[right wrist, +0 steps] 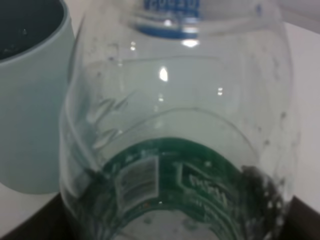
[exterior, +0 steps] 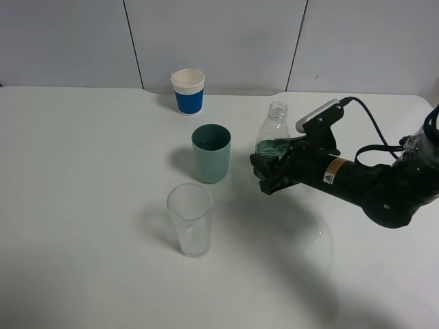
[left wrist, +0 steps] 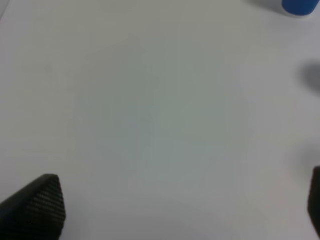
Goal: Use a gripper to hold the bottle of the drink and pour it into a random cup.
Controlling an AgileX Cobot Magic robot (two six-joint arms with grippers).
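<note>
The bottle of the drink (exterior: 275,137) is a small clear bottle with a dark green label and no cap. It stands upright just right of the teal cup (exterior: 210,154), apart from it. My right gripper (exterior: 266,171) is shut on the bottle's lower part, and its black jaws hide the base. In the right wrist view the bottle (right wrist: 175,125) fills the frame, with the cup (right wrist: 30,100) beside it. My left gripper (left wrist: 177,205) is open over bare table, holding nothing.
A clear glass tumbler (exterior: 190,219) stands in front of the teal cup. A blue-and-white paper cup (exterior: 188,90) stands behind it near the wall, and its edge (left wrist: 300,6) shows in the left wrist view. The white table (exterior: 82,205) stretches wide to the left.
</note>
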